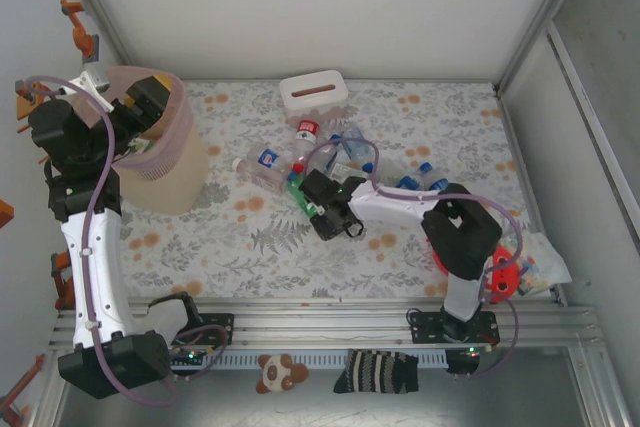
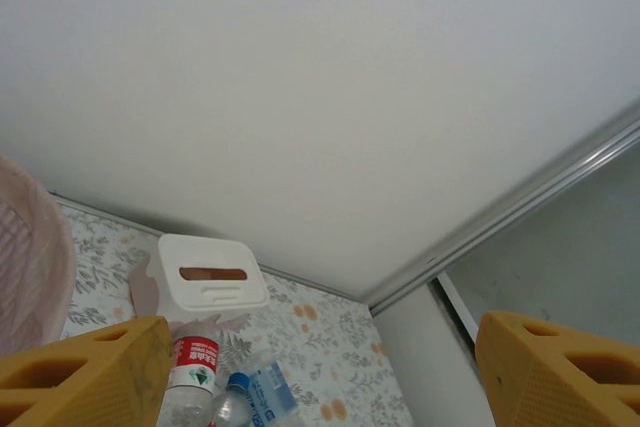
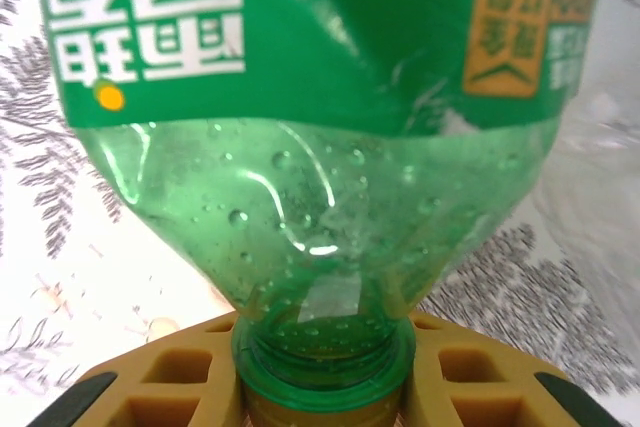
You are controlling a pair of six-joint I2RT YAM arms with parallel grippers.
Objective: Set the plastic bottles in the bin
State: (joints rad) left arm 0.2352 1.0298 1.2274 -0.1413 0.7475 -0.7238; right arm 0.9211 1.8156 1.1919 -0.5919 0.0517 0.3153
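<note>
While the right hand [image 3: 325,392] clamps the green bottle [image 3: 300,177] by its neck, the left hand [image 2: 320,377] hangs wide open, empty, bin [image 1: 175,172] right by it.

White-and-black arms [image 1: 105,282], lilac cables [image 1: 90,232], yellow latticed pincer fingers [image 2: 85,372]

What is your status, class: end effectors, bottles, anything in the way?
Right end effector shut on green bottle neck. Left end effector open, empty, by bin. Other bottles piled close alongside.
</note>
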